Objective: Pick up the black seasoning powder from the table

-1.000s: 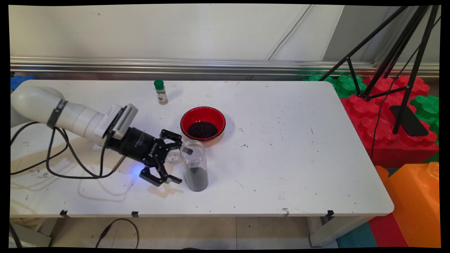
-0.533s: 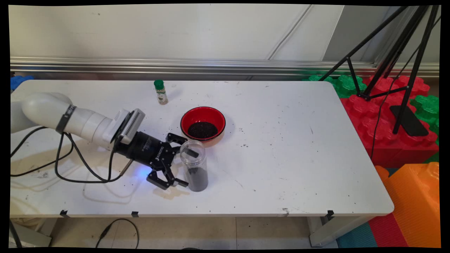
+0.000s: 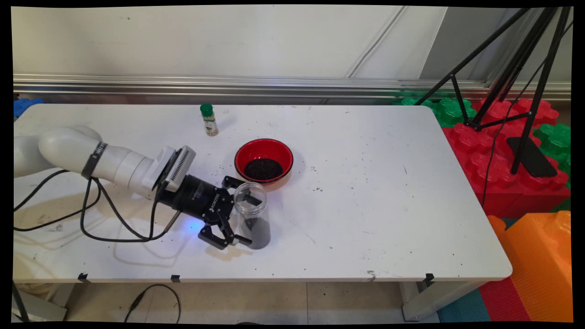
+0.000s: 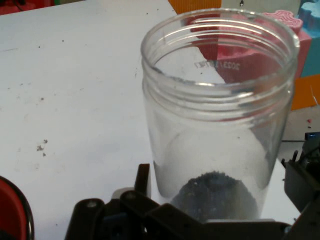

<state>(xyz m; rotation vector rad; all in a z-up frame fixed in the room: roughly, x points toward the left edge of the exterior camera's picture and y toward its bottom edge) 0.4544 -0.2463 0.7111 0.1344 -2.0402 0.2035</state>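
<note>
Table (image 3: 365,192), white and scuffed, spans most of the main view under a pale wall; foam blocks (image 3: 502,137) in red, green and orange stacked off its right end, with a black tripod (image 3: 512,68) standing on them; arm (image 3: 105,160), white, reaches in low from the left with black cables (image 3: 91,214) drooping to the tabletop; bowl (image 3: 263,161), red with a black rim, sits near the table's middle and holds a dark heap of grains; jar (image 3: 252,214), clear plastic, open-topped and upright, stands just in front of the bowl, touching nothing but the table as far as can be told, with a dark layer of grains at its bottom; seen close in the hand view as the jar (image 4: 217,125), filling the middle of the picture, threaded rim up, dark grains heaped at the base; gripper (image 3: 244,217), black, lies level with the jar, fingers spread wide to either side of it, one behind and one in front, grasping nothing; in the hand view the gripper (image 4: 210,220) straddles the jar's foot; spice bottle (image 3: 209,119), small with a green cap, stands upright well apart toward the table's far edge.
</note>
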